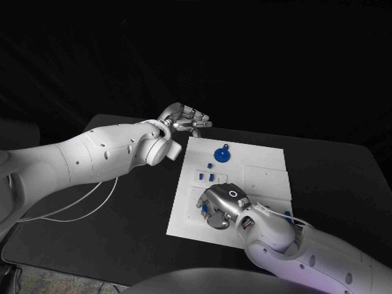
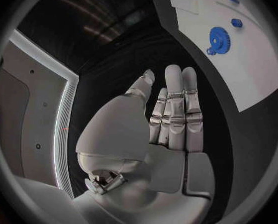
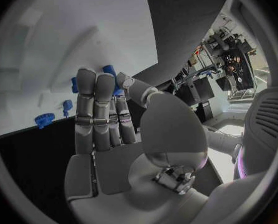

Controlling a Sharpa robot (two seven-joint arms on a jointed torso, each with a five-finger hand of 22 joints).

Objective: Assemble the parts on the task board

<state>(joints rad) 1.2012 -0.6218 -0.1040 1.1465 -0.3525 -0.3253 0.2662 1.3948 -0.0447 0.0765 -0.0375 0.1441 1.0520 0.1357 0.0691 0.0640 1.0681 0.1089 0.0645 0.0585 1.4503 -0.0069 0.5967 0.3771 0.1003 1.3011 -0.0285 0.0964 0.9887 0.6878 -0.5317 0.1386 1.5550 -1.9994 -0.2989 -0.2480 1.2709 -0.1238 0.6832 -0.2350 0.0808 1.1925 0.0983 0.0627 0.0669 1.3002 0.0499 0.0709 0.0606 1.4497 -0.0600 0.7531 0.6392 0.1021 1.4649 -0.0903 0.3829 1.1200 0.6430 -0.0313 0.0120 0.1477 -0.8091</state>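
- Head view: the right hand point(image 1: 221, 205) hangs low over the near half of the white board point(image 1: 267, 177), fingers curled downward toward its surface. Small blue parts point(image 1: 205, 176) lie just beyond its fingertips, and a blue gear point(image 1: 222, 154) sits farther off along the board's long axis. The left hand point(image 1: 185, 116) is off the board, just past its far corner, and holds nothing. The right hand looks much the nearer to the small parts; the gear lies closer to the left hand.
- Left wrist view: the left hand point(image 2: 166, 122) is flat, its fingers straight and side by side, with nothing in them. The gear point(image 2: 218, 37) lies ahead of the fingertips and off to one side, well apart from them, on the board point(image 2: 250, 79).
- Right wrist view: the right hand point(image 3: 104, 119) reaches over the board's edge point(image 3: 27, 114). A blue part point(image 3: 109, 70) sits right at the fingertips, partly hidden behind them; whether it is pinched or only touched cannot be told. A blue gear point(image 3: 44, 119) and a small peg point(image 3: 67, 105) lie to the side, apart from the fingers.
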